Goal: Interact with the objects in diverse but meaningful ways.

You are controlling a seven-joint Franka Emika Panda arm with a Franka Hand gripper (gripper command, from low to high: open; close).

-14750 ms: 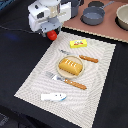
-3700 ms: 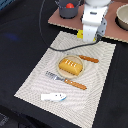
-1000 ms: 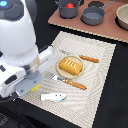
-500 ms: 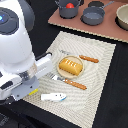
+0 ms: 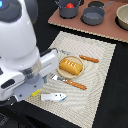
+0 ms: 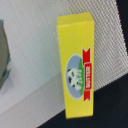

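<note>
Lying flat on woven placemat, yellow box has one end overhanging mat edge onto dark table. Fish just beside. Pincer state: open.

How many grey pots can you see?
2. One grey pot, holding a red tomato, and a second grey pot to the exterior view's right, both on the brown board. The arm may hide others.
</note>
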